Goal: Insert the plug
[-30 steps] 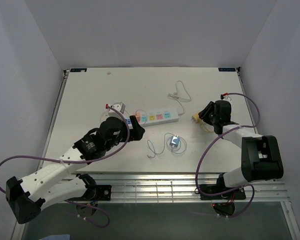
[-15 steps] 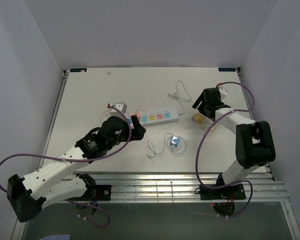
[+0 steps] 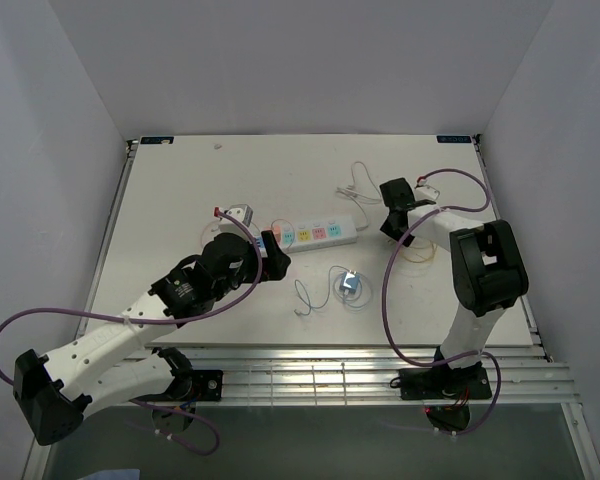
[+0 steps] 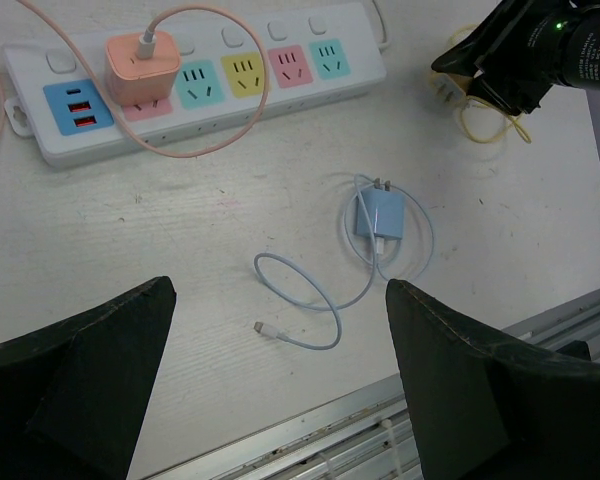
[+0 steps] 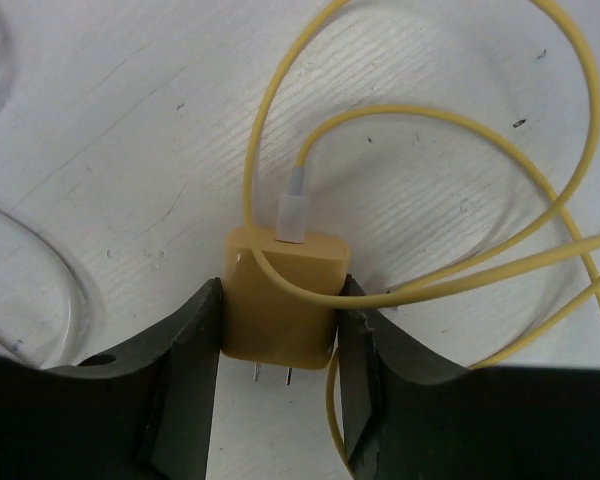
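Yellow plug (image 5: 283, 310), cable attached, sits pinched between the right fingers (image 5: 185, 390) near the white power strip (image 4: 300, 92).

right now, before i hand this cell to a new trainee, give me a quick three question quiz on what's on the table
1. Which charger sits between the jaws of the right arm? A blue, B yellow, C pink.
2. True or false: the pink charger is plugged into the power strip.
3. Where is the blue charger, and is it plugged in?

Key:
1. B: the yellow charger, with the jaws against both its sides.
2. True.
3. It lies loose on the table, unplugged, its cable looped around it.
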`<state>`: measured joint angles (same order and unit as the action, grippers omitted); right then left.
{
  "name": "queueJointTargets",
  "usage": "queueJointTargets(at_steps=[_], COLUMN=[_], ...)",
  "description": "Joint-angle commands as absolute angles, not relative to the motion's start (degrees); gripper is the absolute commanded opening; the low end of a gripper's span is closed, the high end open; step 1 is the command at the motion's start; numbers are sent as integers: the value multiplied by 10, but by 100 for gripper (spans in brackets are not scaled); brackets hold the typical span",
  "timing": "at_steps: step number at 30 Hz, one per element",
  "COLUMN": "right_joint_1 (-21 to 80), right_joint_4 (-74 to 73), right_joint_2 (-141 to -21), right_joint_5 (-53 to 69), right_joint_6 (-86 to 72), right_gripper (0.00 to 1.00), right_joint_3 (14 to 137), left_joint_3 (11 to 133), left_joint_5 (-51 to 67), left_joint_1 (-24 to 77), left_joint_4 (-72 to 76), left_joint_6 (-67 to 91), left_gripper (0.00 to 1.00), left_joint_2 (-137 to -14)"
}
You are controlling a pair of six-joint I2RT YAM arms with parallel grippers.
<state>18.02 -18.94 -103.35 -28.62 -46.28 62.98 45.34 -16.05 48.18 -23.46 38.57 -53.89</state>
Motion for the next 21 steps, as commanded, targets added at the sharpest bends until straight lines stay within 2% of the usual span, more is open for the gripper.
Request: queueJointTargets(at_steps=[1, 4, 5, 6, 10, 12, 14, 15, 17, 18, 21], right_joint_1=[181, 185, 187, 188, 191, 192, 193, 193, 197, 199, 211], right_joint_4=[-186, -111, -72, 22, 188, 229, 265, 279, 314, 323, 294], right_joint_2=[-1021, -985, -953, -936, -833, -765, -695, -673, -609, -591, -529], right_joint_5=[-317, -294, -270, -204, 1, 107, 154, 223, 293, 366, 462], right_joint_6=[-483, -425, -356, -318, -186, -148, -145, -141, -119, -107, -51], right_gripper=[36, 27, 26, 23, 23, 22, 22, 22, 22, 22, 23], right_joint_3=[623, 586, 570, 550, 454, 406, 370, 358, 325, 314, 294], left_joint_3=[462, 463, 462, 462, 462, 461, 456, 452, 437, 434, 444], left_joint_5=[-170, -162, -155, -149, -107, -69, -27, 32, 80, 97, 135], left_joint_1=[483, 483, 484, 483, 483, 483, 484, 484, 483, 483, 483], left_joint_4=[-238, -237, -234, -231, -210, -192, -159, -143, -93, -81, -50], left_joint_6=[381, 382, 381, 381, 374, 367, 352, 346, 338, 339, 350], left_gripper=[98, 98, 98, 98, 98, 98, 98, 98, 98, 98, 98], left_joint_2=[-526, -526, -526, -526, -521, -518, -515, -514, -517, -524, -548])
